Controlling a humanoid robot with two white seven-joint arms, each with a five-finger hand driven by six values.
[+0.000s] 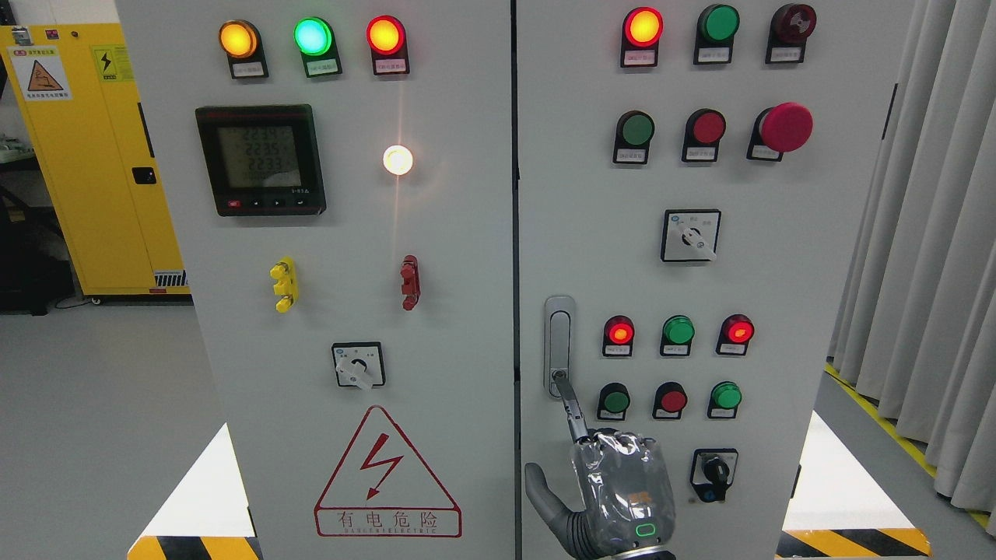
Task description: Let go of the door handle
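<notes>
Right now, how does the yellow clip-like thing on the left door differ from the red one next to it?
The yellow terminal is bright yellow; the red terminal is dark red. The yellow one sits farther left, under the digital meter; the red one sits nearer the door seam, below the glowing white lamp. The yellow one looks slightly bulkier. Both are mounted upright at about the same height on the left door.

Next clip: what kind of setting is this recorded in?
Likely an industrial electrical room or training lab. A grey two-door control cabinet carries indicator lamps, a black digital meter and a red triangular shock-warning sign; a yellow safety cabinet stands behind.
</notes>
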